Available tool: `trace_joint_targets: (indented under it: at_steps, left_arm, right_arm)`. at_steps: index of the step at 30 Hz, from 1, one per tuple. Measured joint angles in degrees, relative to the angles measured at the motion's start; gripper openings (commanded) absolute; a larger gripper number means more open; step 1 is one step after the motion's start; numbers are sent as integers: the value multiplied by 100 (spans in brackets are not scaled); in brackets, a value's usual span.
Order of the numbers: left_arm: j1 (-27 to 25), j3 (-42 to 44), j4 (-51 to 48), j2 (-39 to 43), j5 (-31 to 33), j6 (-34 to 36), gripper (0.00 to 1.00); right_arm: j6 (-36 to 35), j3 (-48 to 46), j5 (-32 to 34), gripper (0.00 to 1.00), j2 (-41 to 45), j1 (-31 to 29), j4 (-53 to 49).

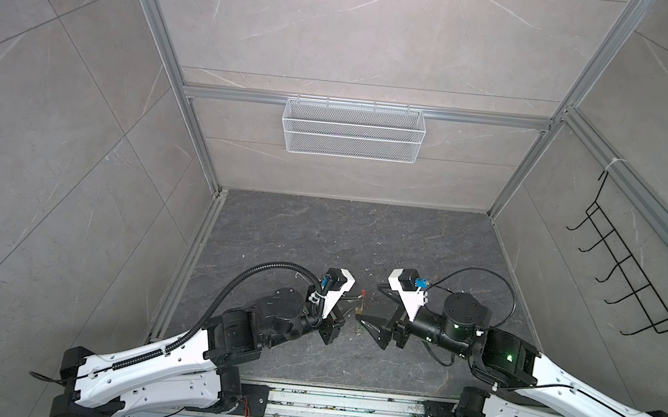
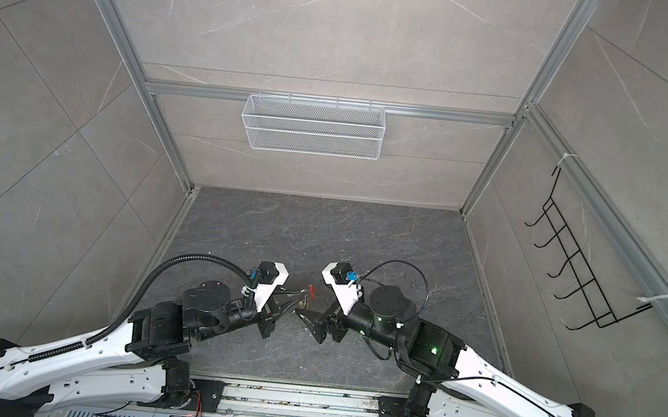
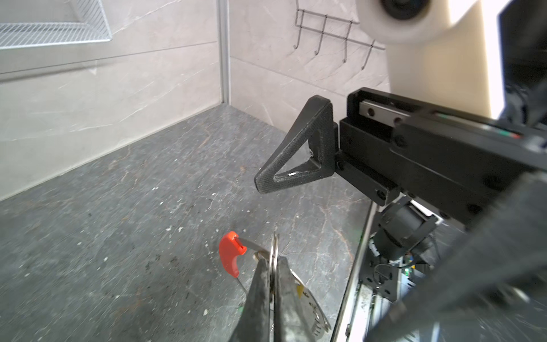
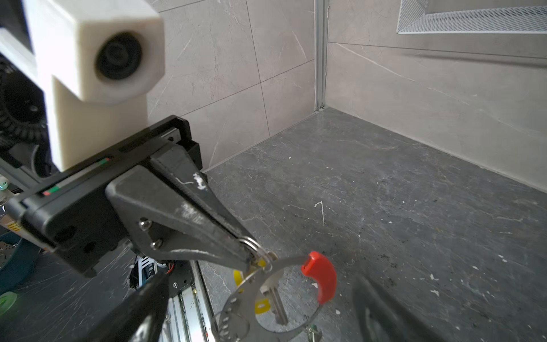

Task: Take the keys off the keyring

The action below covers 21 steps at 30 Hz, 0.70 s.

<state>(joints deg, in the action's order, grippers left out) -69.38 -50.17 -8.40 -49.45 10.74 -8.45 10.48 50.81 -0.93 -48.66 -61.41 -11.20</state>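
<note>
1 basket [image 1: 351, 146] on wall | L pincer [image 4: 248, 251] clamped on keys [image 4: 273, 296] w/ keyring [image 4: 291, 260] | R pincer [image 1: 369, 300] wide, unladen

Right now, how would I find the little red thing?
Look low over the dark floor, where the left gripper pinches a silver ring. A metal hoop hangs from that ring; the curved sleeve on it is red, unlike the silver metal and yellow tag beside it.

Soft even light, wide-angle distortion, blurry wrist foregrounds.
</note>
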Motion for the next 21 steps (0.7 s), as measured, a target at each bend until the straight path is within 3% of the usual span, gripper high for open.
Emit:
trace_joint_targets:
  at_steps: [7,11,15,21]
  left_arm:
    - [0,-50,-59,-111,271,2,0]
    - [0,-50,-66,-111,271,0,0]
    - [0,-50,-107,-111,271,0,0]
    - [0,-61,-291,-114,271,0,0]
  right_arm:
    - [313,-186,752,100,-72,0,570]
    - [487,-122,1368,100,-57,4,374]
    - [382,149,1530,99,-31,4,-57]
    - [-227,575,1528,73,-2,4,-616]
